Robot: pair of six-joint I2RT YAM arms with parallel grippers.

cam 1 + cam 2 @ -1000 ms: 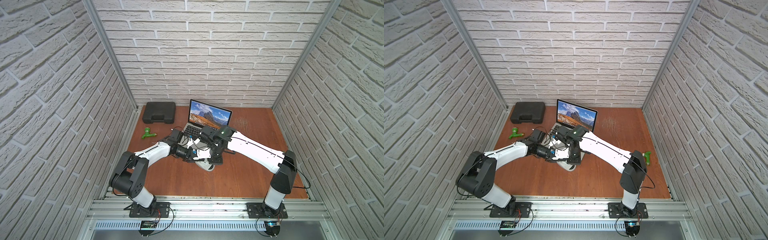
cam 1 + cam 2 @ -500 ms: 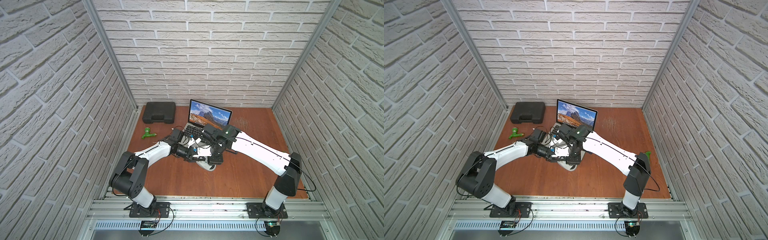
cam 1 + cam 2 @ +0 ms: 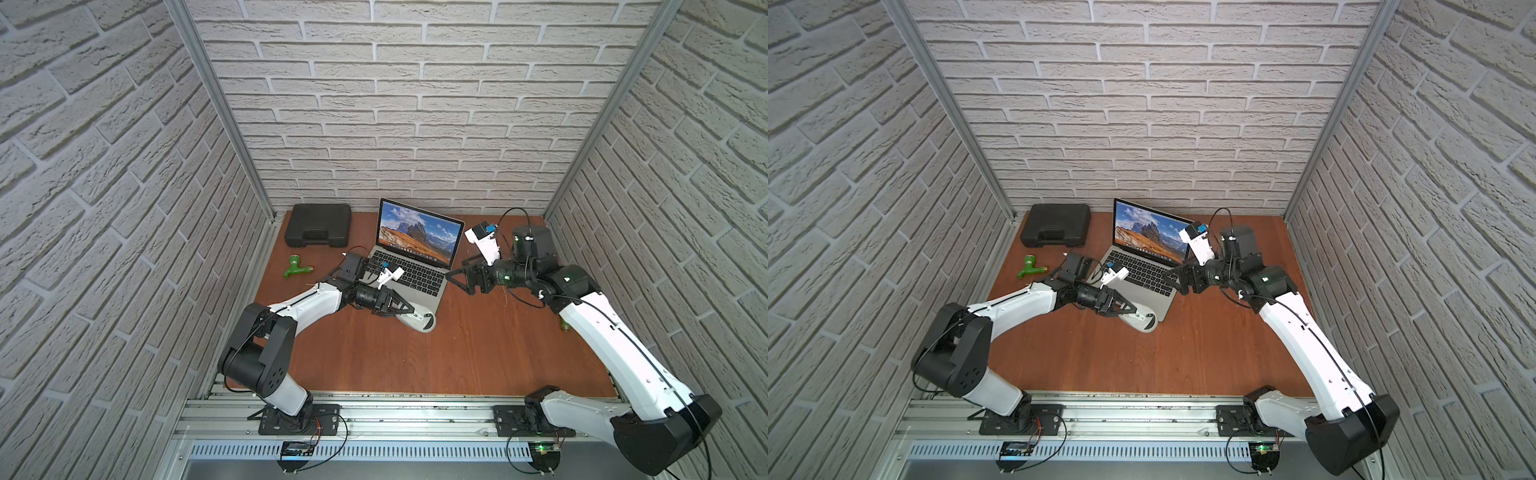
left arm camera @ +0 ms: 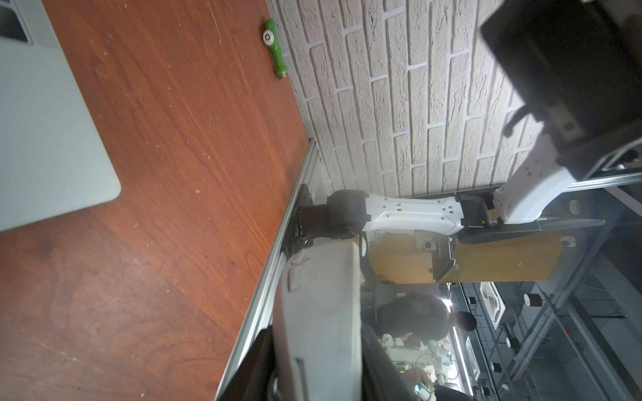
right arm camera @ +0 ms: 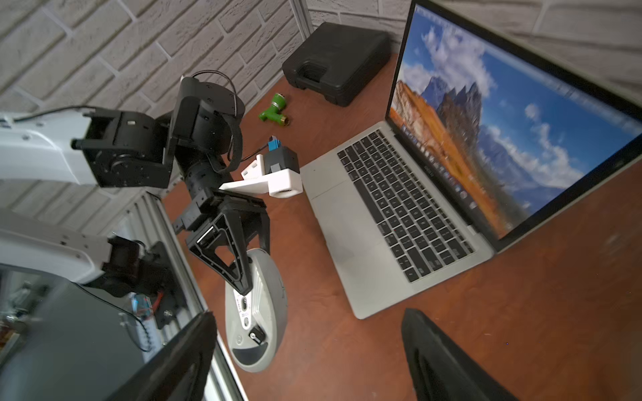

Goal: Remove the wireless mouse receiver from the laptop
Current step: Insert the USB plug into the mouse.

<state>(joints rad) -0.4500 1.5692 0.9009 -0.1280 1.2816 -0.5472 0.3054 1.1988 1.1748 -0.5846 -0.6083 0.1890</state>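
- The wireless mouse receiver [image 5: 256, 336], a tiny dark stub, sits in a recess on the underside of a grey-white mouse [image 5: 269, 295], not in the laptop.
- The left gripper [image 3: 409, 311] clamps the mouse, holding it tipped on edge just off the front corner of the open silver laptop [image 3: 415, 270].
- The right gripper [image 3: 459, 284] hangs beside the laptop's other side with its jaws spread wide and nothing between them.
- A black case [image 3: 318, 225] and a green pipe fitting [image 3: 297, 267] lie on the wooden table [image 3: 415, 365] behind the left arm.
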